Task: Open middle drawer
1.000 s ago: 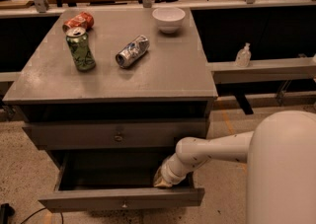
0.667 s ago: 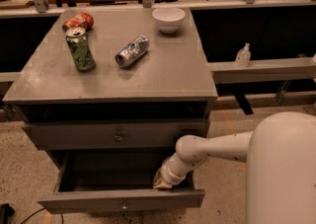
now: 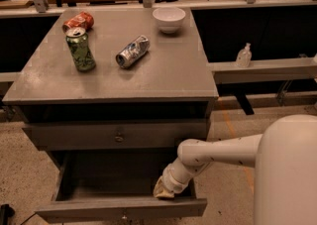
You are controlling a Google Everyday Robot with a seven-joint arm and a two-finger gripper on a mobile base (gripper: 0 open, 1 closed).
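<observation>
Change: your middle drawer [image 3: 124, 209] sits a little farther out of the cabinet than a second ago, and the gripper [image 3: 162, 192] has come forward with it. The things on top have not moved.
Middle drawer: pulled well out, its inside open to view and dark; its flat front faces you at the bottom of the view, with the small knob at its centre.
Gripper: inside the drawer at its right end, just behind the front wall.
Claw state: you cannot tell whether it is spread or pressed together.
Arm [image 3: 218, 152]: reaches in from the right, bends down over the drawer's right side, and hides that corner from you.
Drawer above [image 3: 74, 136]: closed, with its knob in the middle; it overhangs the back of the open one.
Cabinet top [image 3: 163, 78]: a green can [image 3: 80, 49] stands upright; a red can [image 3: 78, 21] lies behind it; a silver can [image 3: 132, 51] lies near the middle; a white bowl [image 3: 169, 19] sits at the back.
Right side: a small clear bottle [image 3: 243, 55] stands on a ledge [image 3: 277, 68], well apart from the cabinet.
</observation>
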